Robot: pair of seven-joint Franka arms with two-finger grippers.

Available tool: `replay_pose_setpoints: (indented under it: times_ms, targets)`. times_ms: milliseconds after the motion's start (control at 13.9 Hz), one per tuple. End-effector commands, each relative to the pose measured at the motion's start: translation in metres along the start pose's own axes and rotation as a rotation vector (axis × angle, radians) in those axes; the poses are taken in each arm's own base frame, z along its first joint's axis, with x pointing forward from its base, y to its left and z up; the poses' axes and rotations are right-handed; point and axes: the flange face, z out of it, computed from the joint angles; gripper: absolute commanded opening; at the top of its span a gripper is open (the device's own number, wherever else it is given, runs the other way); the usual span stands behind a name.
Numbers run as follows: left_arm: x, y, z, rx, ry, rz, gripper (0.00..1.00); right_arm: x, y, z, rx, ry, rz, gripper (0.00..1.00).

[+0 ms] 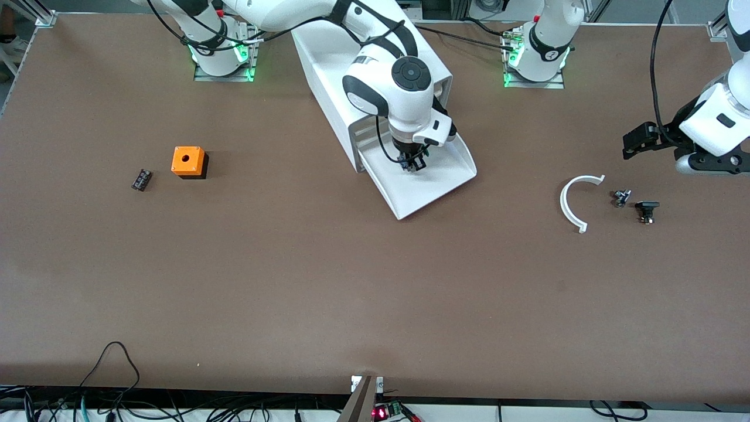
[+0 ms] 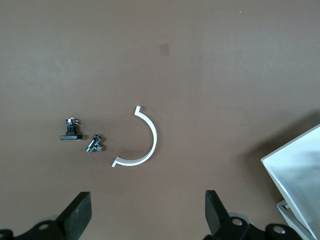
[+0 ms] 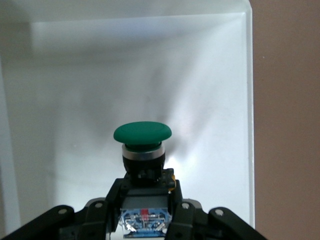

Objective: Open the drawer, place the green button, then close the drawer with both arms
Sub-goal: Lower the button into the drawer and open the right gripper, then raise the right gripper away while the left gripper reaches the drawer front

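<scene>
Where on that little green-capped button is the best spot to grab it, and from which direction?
By its blocky black-blue body, coming from the end away from the cap. The right end effector holds the button that way now, over the open drawer. The body has flat sides for two fingers to pinch; the domed green cap is rounded and would likely slip.

R arm reaches down, tool [image 1: 413, 163] clamped shut; L arm waits raised, tool [image 2: 148, 212] spread wide
</scene>
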Motion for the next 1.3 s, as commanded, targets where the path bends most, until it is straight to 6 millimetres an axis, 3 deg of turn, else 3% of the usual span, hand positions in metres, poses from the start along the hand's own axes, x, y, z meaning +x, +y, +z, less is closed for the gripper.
replay_pose_setpoints:
  times_ms: [0, 216, 288, 360, 504, 576, 720, 792, 936, 1081, 1225]
  targets:
    - [0.006, -0.001, 0.008, -0.004, 0.001, -0.001, 1.0, 0.014, 0.002, 0.018, -0.034, -0.028, 0.034, 0.3]
    - [0.009, 0.0, 0.008, -0.006, 0.019, -0.001, 1.0, 0.028, -0.006, 0.033, -0.047, -0.053, 0.051, 0.37]
    - [0.011, 0.0, 0.008, -0.007, 0.024, -0.001, 1.0, 0.034, -0.01, 0.034, -0.055, -0.063, 0.081, 0.59]
    - [0.016, 0.001, 0.012, -0.007, 0.041, 0.0, 1.0, 0.036, -0.011, 0.034, -0.062, -0.069, 0.115, 1.0]
    - [0.022, 0.003, 0.017, -0.009, 0.049, 0.002, 1.0, 0.035, -0.009, 0.022, -0.076, -0.07, 0.146, 1.0]
    - [0.023, 0.006, 0.017, -0.019, 0.055, 0.005, 1.0, 0.033, -0.006, 0.004, -0.097, -0.061, 0.154, 1.0]
    - [0.032, 0.011, 0.031, -0.053, 0.058, 0.002, 1.0, 0.024, 0.001, -0.052, -0.155, -0.051, 0.195, 1.0]
    - [0.038, 0.015, 0.039, -0.069, 0.069, 0.0, 1.0, 0.003, 0.011, -0.08, -0.185, -0.039, 0.255, 1.0]
    - [0.051, 0.034, 0.063, -0.085, 0.08, 0.006, 1.0, -0.022, 0.018, -0.115, -0.21, -0.043, 0.321, 1.0]
    - [0.057, 0.062, 0.094, -0.105, 0.098, -0.041, 1.0, -0.044, 0.024, -0.141, -0.251, -0.037, 0.438, 1.0]
    - [0.06, 0.099, 0.128, -0.121, 0.115, -0.107, 1.0, -0.088, 0.037, -0.152, -0.286, -0.047, 0.662, 1.0]
